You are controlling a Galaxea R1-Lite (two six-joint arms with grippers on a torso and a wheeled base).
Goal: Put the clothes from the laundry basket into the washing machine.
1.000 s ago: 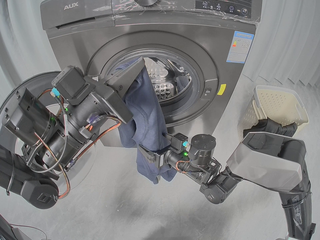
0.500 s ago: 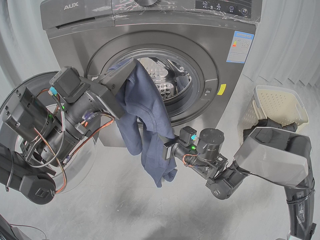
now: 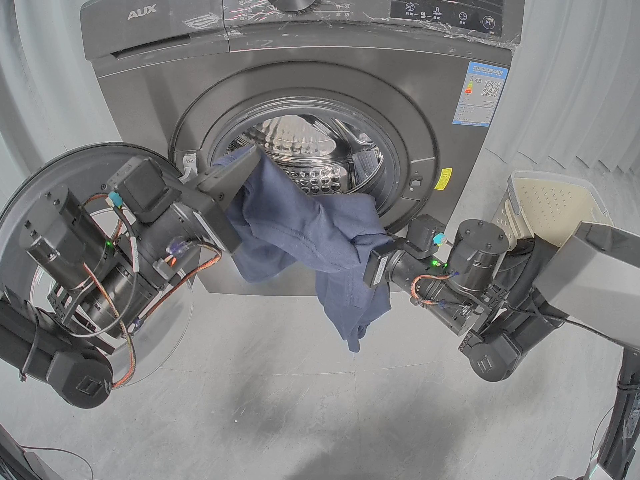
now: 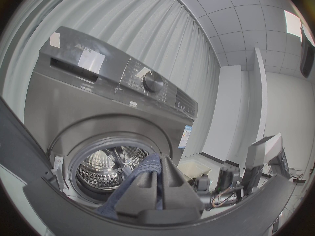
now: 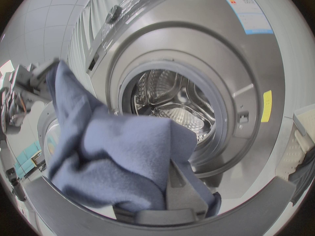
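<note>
Right tool has raised the blue garment, cloth partly hiding its fingertips.

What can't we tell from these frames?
- Laundry basket contents: head view, right arm covers its lower part.
- Drum floor: blue garment hangs across the opening in head and right wrist views.
- Right gripper fingertips: head view, buried in the garment.
- Control panel symbols: too small.

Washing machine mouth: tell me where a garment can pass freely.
Free: the upper half of the drum mouth, under its top rim. Crowded: its lower edge, where the blue garment stretches between left tool and right tool.
</note>
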